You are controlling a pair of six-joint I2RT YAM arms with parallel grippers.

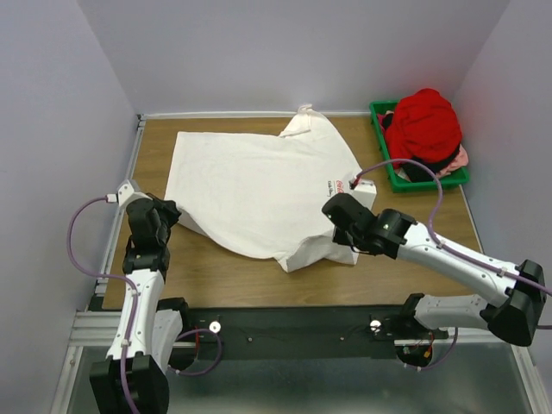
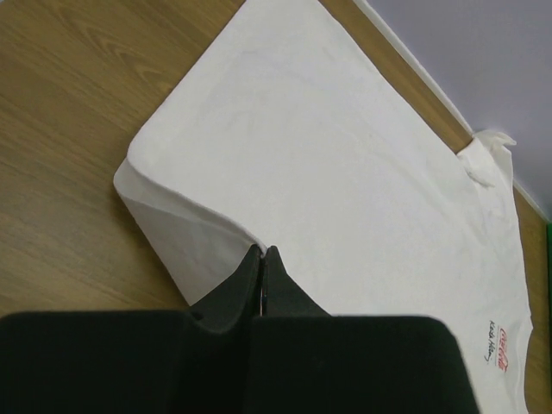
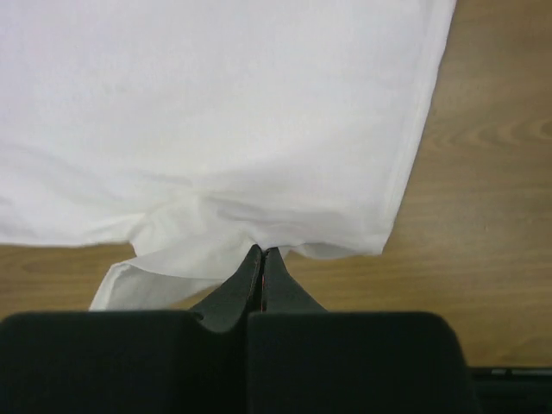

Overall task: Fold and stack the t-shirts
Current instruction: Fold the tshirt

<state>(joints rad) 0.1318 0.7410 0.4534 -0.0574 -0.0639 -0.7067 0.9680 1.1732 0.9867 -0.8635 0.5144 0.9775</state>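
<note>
A white t-shirt (image 1: 259, 185) with a small red chest logo (image 1: 342, 185) lies spread on the wooden table (image 1: 216, 276). My left gripper (image 1: 172, 216) is shut on its near left edge; in the left wrist view the fingertips (image 2: 261, 250) pinch a raised fold of the white t-shirt (image 2: 345, 172). At the near right side my right gripper (image 1: 335, 226) is shut on a bunched edge; its tips (image 3: 262, 250) meet in the white t-shirt (image 3: 216, 112). A red t-shirt (image 1: 424, 125) is piled on pink and dark ones (image 1: 457, 159).
The green plastic bin (image 1: 431, 183) at the back right corner holds the piled shirts. Grey walls close in the table on the left, back and right. A strip of bare wood (image 3: 483, 216) runs along the near edge.
</note>
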